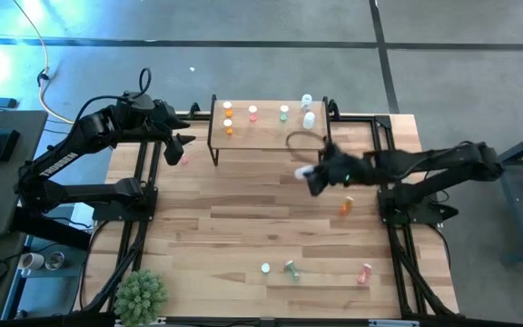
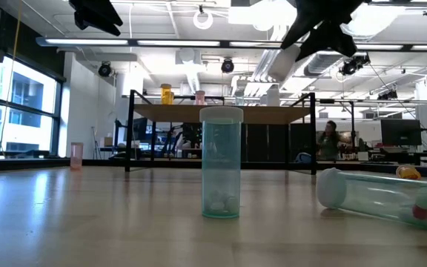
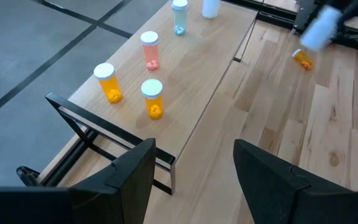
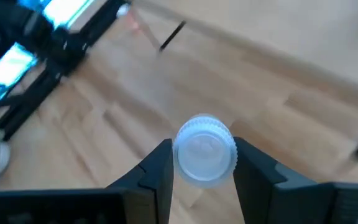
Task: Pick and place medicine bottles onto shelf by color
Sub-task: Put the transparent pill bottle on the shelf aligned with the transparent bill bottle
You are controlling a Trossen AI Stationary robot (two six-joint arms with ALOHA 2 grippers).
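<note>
Your right gripper (image 4: 202, 163) is clamping a white-capped clear pill bottle (image 4: 204, 149) over mid-table, near the light-wood shelf (image 1: 266, 136); be lifting it toward the far-right clear bottles. Left gripper (image 3: 194, 177) is waiting open.

Legible text, labels, brands, numbers, signs: none. No lettering can be made out on any of the medicine bottles (image 3: 152, 98), on the shelf (image 3: 185, 74), on the tabletop (image 1: 243, 227), or on the arms. In the room behind the table, any signage is too small to read.
</note>
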